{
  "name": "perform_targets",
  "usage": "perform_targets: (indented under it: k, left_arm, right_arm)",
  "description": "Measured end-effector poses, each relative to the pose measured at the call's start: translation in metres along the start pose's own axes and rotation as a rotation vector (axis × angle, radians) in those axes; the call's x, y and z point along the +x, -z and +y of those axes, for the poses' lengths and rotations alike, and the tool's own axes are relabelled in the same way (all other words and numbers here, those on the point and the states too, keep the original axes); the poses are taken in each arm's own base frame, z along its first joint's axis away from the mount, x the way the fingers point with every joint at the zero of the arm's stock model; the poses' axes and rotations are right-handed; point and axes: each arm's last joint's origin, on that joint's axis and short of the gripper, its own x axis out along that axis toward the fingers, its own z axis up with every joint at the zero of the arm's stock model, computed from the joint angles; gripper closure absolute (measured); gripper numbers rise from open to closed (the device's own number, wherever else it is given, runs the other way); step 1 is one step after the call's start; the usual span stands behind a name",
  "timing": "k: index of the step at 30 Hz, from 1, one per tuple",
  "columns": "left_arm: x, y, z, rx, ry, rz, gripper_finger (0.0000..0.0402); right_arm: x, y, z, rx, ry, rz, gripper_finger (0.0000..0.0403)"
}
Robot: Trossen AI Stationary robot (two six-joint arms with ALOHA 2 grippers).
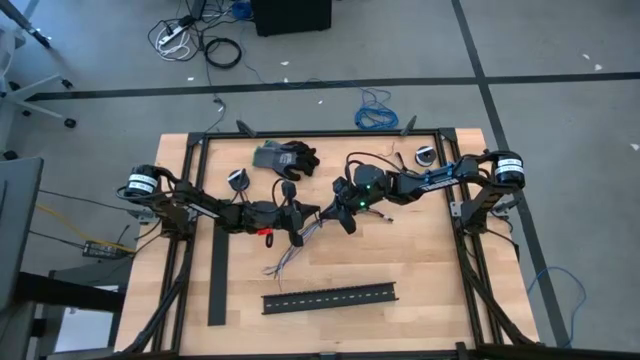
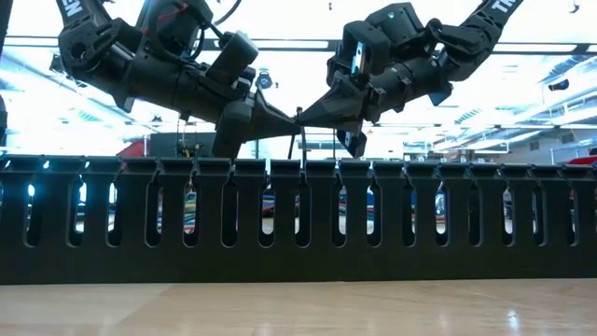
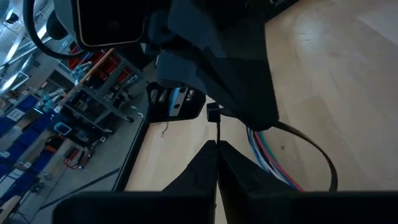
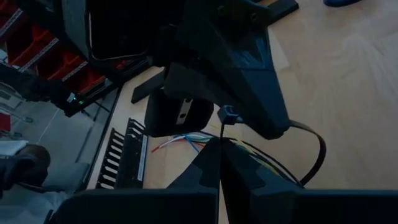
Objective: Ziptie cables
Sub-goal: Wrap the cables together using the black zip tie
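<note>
Grippers number two: left gripper (image 1: 312, 213) and right gripper (image 1: 327, 209) meet tip to tip above mid-table, both jaws closed, pinching a thin black zip tie (image 3: 218, 127). One bundle of cables (image 1: 292, 254) lies below them, far side of one slotted channel (image 1: 330, 297). Two black and grey gloves lie beyond. No writing readable.

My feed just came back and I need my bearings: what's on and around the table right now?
cables: one bundle, multicoloured, mid-table, below the fingers
zip tie: one, black, between both fingertips
slotted channel: one, black, near table edge
flat bar: one, black, left side
gloves: black and grey, far side
coiled cable: one, blue, on floor beyond table
left gripper: shut, mid-table
right gripper: shut, facing the left gripper
</note>
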Motion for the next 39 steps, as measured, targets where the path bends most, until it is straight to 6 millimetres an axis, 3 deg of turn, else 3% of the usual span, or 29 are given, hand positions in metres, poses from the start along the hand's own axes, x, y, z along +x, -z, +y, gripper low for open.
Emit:
perform_targets:
  k: [12, 39]
  left_arm:
    - [-0.0004, -0.0005, -0.0007, 0.004, -0.001, 0.000, 0.0401]
    - [-0.0013, -0.0030, -0.0016, 0.074, -0.006, -0.016, 0.0402]
  right_arm:
    - [-0.0038, -0.0049, -0.0084, 0.021, 0.002, -0.013, 0.0403]
    - [-0.0005, -0.0001, 0.0002, 0.094, -0.035, 0.017, 0.0403]
